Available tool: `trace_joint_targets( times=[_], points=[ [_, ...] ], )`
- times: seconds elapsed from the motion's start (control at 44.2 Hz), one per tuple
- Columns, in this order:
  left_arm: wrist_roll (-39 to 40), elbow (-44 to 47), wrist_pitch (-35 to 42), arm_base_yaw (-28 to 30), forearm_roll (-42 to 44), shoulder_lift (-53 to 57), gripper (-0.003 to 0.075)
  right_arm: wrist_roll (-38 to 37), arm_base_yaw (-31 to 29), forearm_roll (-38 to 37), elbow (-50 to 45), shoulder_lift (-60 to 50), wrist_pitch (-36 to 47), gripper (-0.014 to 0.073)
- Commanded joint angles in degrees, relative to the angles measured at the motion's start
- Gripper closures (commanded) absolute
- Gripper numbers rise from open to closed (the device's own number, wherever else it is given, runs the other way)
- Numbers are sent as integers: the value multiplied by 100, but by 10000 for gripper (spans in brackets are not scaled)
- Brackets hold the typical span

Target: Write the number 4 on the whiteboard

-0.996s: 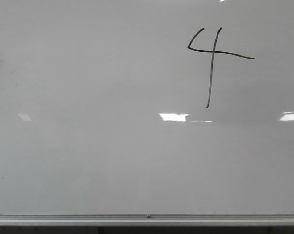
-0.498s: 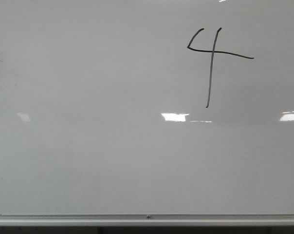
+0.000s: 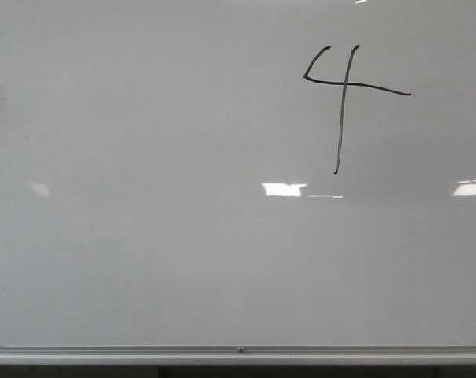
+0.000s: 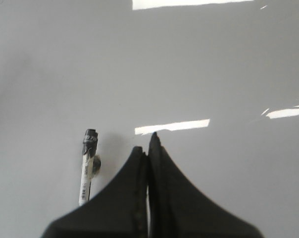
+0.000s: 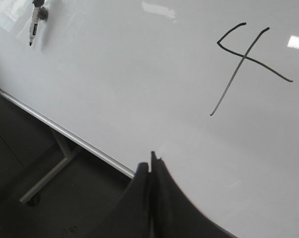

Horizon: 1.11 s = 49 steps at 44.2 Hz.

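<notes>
The whiteboard (image 3: 183, 252) fills the front view, with a silver edge strip along its lower side. The number 4 (image 3: 344, 83) is drawn in thin black lines at its upper right, and it also shows in the right wrist view (image 5: 246, 58). A black-capped white marker (image 4: 86, 171) is stuck on the board beside my left gripper (image 4: 147, 144), which is shut and empty. The marker also shows far off in the right wrist view (image 5: 35, 20). My right gripper (image 5: 152, 163) is shut and empty, near the board's edge strip (image 5: 80, 141). Neither gripper shows in the front view.
Bright light reflections (image 3: 283, 189) lie on the board. Below the board's edge, the right wrist view shows a dark floor and a metal stand leg (image 5: 48, 176).
</notes>
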<state>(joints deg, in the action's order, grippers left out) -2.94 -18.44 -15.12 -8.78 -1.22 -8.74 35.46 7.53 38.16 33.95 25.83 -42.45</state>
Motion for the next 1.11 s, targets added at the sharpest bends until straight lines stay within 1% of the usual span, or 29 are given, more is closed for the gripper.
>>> trace_joint_targets(
  times=[0.0, 0.249, 0.362, 0.43, 0.498, 0.566, 1.086],
  points=[
    [389, 172, 495, 25, 332, 259, 741, 8, -41, 152, 152, 16, 283, 662],
    [389, 1111, 509, 551, 189, 1013, 741, 8, -41, 152, 152, 16, 283, 662],
    [389, 1453, 672, 757, 122, 989, 741, 8, -41, 152, 152, 22, 276, 662],
    [389, 1668, 863, 799, 79, 1000, 741, 8, -41, 152, 152, 22, 271, 662],
    [389, 1930, 1242, 811, 79, 1000, 741, 8, -41, 152, 152, 22, 271, 662],
    [389, 1892, 976, 811, 79, 1000, 741, 8, -41, 152, 152, 22, 271, 662],
    [389, 1905, 1033, 811, 79, 987, 741, 8, -41, 152, 152, 22, 260, 662]
  ],
)
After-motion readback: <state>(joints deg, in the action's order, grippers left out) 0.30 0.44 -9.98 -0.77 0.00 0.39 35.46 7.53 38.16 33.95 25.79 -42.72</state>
